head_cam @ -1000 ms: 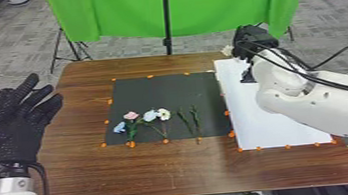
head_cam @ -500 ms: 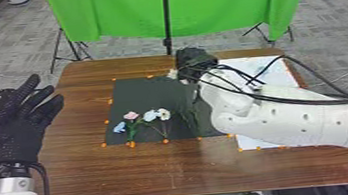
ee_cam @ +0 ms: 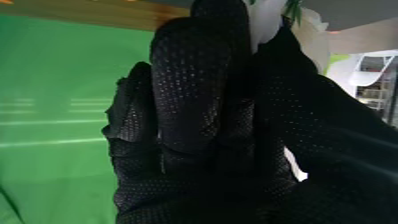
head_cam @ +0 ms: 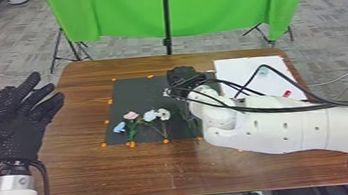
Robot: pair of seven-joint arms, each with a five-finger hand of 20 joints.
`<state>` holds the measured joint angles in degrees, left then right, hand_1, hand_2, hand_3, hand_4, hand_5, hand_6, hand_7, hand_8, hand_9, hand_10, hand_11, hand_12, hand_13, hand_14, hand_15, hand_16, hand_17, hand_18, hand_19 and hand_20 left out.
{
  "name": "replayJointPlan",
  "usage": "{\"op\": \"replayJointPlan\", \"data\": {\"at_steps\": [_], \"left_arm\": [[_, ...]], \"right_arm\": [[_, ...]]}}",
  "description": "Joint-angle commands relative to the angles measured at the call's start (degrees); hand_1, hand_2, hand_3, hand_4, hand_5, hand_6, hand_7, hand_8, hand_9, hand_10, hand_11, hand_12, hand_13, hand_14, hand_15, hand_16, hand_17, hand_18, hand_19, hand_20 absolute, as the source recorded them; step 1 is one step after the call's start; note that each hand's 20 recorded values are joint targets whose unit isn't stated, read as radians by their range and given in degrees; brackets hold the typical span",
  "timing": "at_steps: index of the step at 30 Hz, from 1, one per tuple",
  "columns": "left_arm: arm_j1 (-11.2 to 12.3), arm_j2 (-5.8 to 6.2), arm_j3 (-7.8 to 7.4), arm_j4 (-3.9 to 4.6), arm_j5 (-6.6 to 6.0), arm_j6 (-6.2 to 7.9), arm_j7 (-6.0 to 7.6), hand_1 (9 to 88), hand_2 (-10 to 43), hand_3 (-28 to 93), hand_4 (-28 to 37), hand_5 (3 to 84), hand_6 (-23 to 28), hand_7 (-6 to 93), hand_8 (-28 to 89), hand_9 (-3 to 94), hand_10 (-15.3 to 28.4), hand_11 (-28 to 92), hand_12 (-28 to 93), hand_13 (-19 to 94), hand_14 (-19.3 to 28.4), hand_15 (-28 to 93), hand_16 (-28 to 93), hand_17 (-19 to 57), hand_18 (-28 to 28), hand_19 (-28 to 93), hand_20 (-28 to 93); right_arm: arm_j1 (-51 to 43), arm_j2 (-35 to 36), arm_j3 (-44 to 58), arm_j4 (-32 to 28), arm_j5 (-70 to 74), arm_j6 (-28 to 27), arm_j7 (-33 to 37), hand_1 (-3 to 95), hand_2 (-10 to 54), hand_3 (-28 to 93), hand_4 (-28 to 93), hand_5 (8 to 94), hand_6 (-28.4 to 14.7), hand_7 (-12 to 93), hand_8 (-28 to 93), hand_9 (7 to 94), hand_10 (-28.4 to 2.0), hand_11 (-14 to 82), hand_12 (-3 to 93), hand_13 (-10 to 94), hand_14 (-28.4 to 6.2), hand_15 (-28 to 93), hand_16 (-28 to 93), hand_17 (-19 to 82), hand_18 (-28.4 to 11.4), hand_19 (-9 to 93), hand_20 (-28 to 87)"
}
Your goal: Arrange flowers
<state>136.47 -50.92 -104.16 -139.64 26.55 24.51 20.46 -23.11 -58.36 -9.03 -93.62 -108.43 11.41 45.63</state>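
Your right robot hand, in black fabric glove, is over the far edge of the flat, matte black rectangular mat, on the brown wooden surface with visible grain. In the wrist view your right robot hand is clamped on a white flower with smooth, rounded petals: fingers on one side, thumb on the other. Glove knit is finely dotted. A cream, slightly translucent petal sits by the thumb tip, thin pointed green leaves between it and the white one.

Your left robot hand, same black glove, is off the left side of the surface, fingers straight and spread apart, holding nothing.

Rest of the flowers lie on the mat, blooms away from you, thin green stems toward you. From left: small light-blue bloom, set lower; rounded pale-pink bloom; pale blue-white bloom; white bloom. Narrow green stems lie right of those, partly hidden by your smooth white right arm.

Small orange markers dot the mat's border. Flat white sheet is at far right, small red item on it. Green fabric curtain hangs behind in soft folds.
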Motion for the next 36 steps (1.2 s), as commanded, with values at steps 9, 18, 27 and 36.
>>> {"op": "replayJointPlan", "data": {"at_steps": [9, 18, 27, 36], "left_arm": [[-0.4, -0.17, 0.53, 0.61, 0.34, -0.55, -0.67, 21.5, 11.9, 75, -28.3, 35.2, 10.7, 13.2, -9, 29.5, 20.9, 30, 10, 24, 28.4, 60, -14, -5.8, 27.3, 78, -13], [-0.9, -0.09, 1.21, 0.86, 0.51, -0.81, -1.15, 21.5, 11.9, 75, -28.3, 35.3, 10.7, 13.2, -9, 29.5, 20.8, 30, 10, 24, 28.4, 60, -14, -5.8, 27.3, 78, -13], [-0.8, -0.24, 0.92, 0.8, 0.45, -0.75, -1.18, 21.5, 11.9, 75, -28.3, 35.4, 10.8, 13.2, -9, 29.5, 20.9, 30, 10, 25, 28.4, 61, -14, -5.8, 27.4, 78, -14], [-1.2, -0.6, 0.98, 1.0, 0.62, -0.91, -2.06, 21.6, 11.9, 75, -28.3, 35.5, 10.8, 13.2, -9, 29.5, 20.9, 30, 10, 25, 28.4, 61, -14, -5.7, 27.3, 78, -14]], "right_arm": [[0.6, -0.6, -2.4, 0.9, -2.5, -2.4, -0.3, 53.9, -9.5, 73, -28, 82.0, 2.3, 20, 2, 91.8, -6.4, 16.1, 29.8, 82, -2.6, 59, 18, 41, -16.7, 93, 20], [-0.5, -0.3, -0.6, 1.1, -2.6, -2.7, 0.1, 53.6, -9.5, 73, -28, 81.1, 2.3, 19, 1, 91.2, -6.5, 15.9, 29.5, 82, -2.7, 59, 18, 41, -16.8, 93, 19], [-1.9, 0.4, 1.4, 0.7, -1.3, -4.6, 0.1, 52.4, -9.5, 73, -28, 77.7, 1.9, 19, -1, 89.1, -6.9, 11.5, 31.1, 79, -2.6, 60, 19, 38, -17.1, 93, 17], [-2.8, 0.8, 2.3, -0.8, -2.2, -7.0, 0.7, 48.5, -9.5, 75, -28, 73.1, 1.0, 19, -2, 85.0, -7.6, 12.4, 29.8, 77, -3.3, 60, 19, 37, -17.6, 93, 16]]}}
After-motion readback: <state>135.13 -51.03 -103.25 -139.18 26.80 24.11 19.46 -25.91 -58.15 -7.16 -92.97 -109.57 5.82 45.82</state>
